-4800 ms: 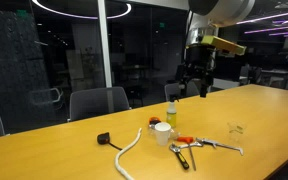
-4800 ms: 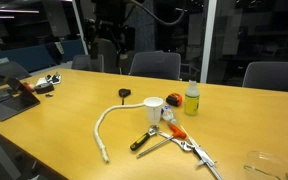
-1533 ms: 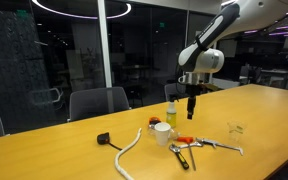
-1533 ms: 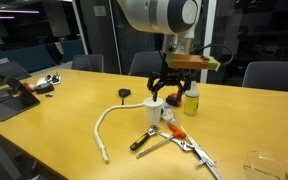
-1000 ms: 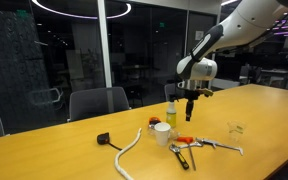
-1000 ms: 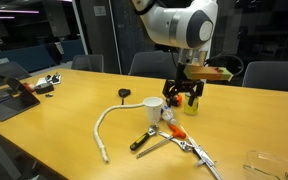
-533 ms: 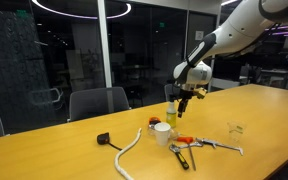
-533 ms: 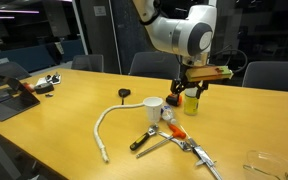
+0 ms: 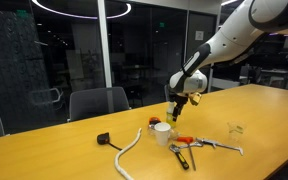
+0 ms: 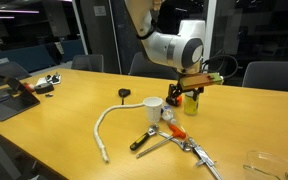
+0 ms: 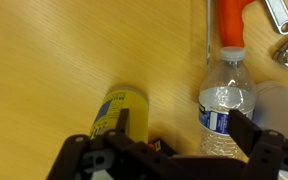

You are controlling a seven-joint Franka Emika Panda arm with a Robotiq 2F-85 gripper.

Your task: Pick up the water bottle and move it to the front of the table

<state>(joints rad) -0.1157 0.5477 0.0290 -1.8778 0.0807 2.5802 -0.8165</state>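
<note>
In the wrist view the water bottle (image 11: 224,105), clear with a blue label and a pale cap, lies on its side on the wooden table (image 11: 44,60). A yellow-labelled container (image 11: 119,115) stands beside it. My gripper (image 11: 164,150) is open just above them. One finger is beside the yellow container and the other overlaps the bottle's lower body. In both exterior views the gripper (image 9: 180,100) (image 10: 189,88) hangs low over the yellow container (image 10: 192,101), next to the short white cup (image 9: 162,130) (image 10: 153,108). The clear bottle is hard to make out there.
Orange-handled tools (image 9: 189,142) (image 10: 174,132) lie in front of the cup. A white cable (image 9: 129,150) (image 10: 104,125) curls to one side. A small clear glass object (image 9: 234,128) sits farther along the table. Chairs (image 9: 97,102) and a glass wall stand behind.
The gripper has come down from above the table and shifted sideways to sit low over the yellow container and the water bottle. Nothing on the table has moved.
</note>
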